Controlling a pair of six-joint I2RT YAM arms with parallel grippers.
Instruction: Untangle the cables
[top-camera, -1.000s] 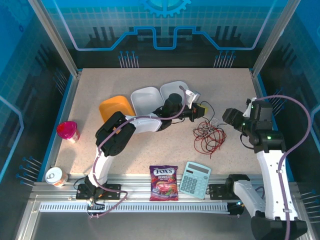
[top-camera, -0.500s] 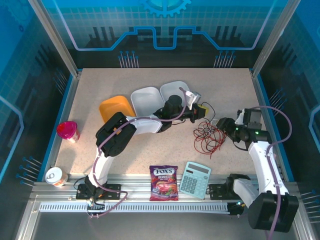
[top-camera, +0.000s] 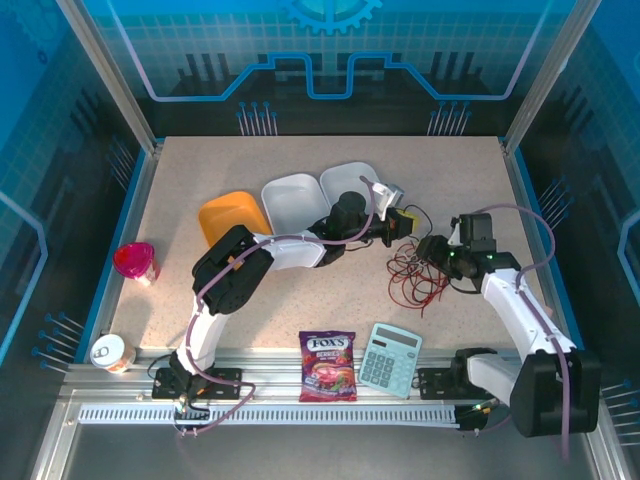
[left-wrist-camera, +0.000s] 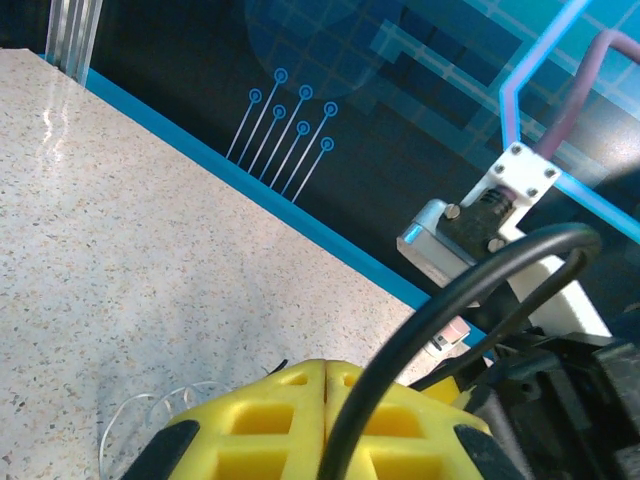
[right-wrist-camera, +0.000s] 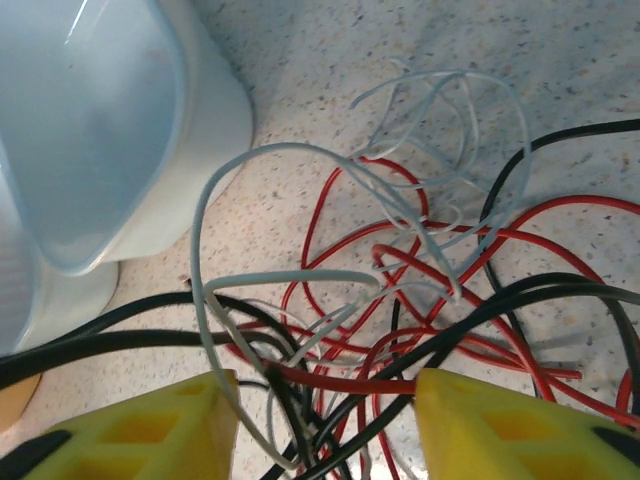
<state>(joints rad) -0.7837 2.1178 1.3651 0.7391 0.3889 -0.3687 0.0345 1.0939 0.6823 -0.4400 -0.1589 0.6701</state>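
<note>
Speckled tabletop (top-camera: 200, 180), right of centre: the cables (top-camera: 418, 272), red, black and pale, one tangled heap, none separated yet; my right gripper (right-wrist-camera: 325, 400) spread wide astride it, gripping nothing; my left gripper (left-wrist-camera: 326, 382) pads pressed together, contents untellable.

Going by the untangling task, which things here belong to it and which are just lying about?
Job: cables; left gripper, shut; right gripper, open at the cables.
Lying about: calculator, candy bag, white containers, orange bowl, pink cup, can.
</note>
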